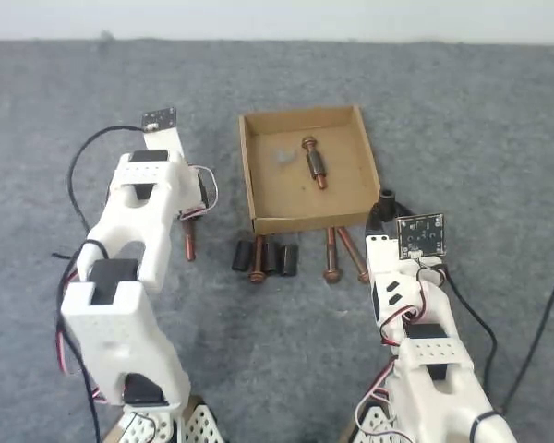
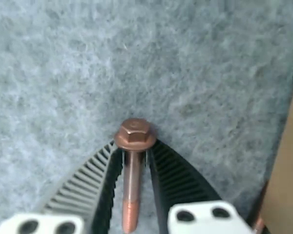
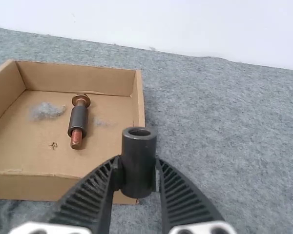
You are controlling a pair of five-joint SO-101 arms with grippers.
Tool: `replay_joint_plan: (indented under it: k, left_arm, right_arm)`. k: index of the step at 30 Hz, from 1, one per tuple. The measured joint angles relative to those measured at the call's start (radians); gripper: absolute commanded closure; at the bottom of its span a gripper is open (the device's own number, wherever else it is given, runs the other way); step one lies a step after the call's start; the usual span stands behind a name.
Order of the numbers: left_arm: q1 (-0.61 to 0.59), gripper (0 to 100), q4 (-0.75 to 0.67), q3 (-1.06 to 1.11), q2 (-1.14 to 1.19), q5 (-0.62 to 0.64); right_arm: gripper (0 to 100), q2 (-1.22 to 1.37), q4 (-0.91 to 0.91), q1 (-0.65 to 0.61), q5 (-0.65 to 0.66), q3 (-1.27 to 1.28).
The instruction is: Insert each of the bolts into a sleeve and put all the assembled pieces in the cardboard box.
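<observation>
My left gripper (image 2: 135,155) is closing on a copper bolt (image 2: 131,176), its fingers on either side of the shank just below the hex head, over the grey carpet; from above, this bolt (image 1: 189,243) sticks out under the left arm, left of the cardboard box (image 1: 256,175). My right gripper (image 3: 137,171) is shut on an upright black sleeve (image 3: 138,160) with its open bore facing up, at the box's near right corner (image 1: 386,198). One assembled bolt-in-sleeve piece (image 1: 315,163) lies inside the box (image 3: 139,100), also seen from the right wrist (image 3: 78,122).
In front of the box's near wall lie three loose black sleeves (image 1: 270,256) with a bolt (image 1: 257,261) among them, and two more bolts (image 1: 331,254) to their right. A tuft of grey lint (image 3: 46,111) sits in the box. Cables trail beside both arms.
</observation>
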Motion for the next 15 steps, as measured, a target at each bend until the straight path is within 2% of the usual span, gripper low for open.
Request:
replay_joint_plan:
  k: [2,5,15]
  left_arm:
    - [0.0,93,0.04,-0.046,0.031,0.0]
    - [0.0,100,0.064,-0.074,0.044,0.0]
    - [0.005,99,0.063,-0.063,0.029,0.0]
  right_arm:
    - [99.2,0.0,0.0,0.0,0.0,0.0]
    - [99.2,0.0,0.0,0.0,0.0,0.0]
    - [99.2,0.0,0.0,0.0,0.0,0.0]
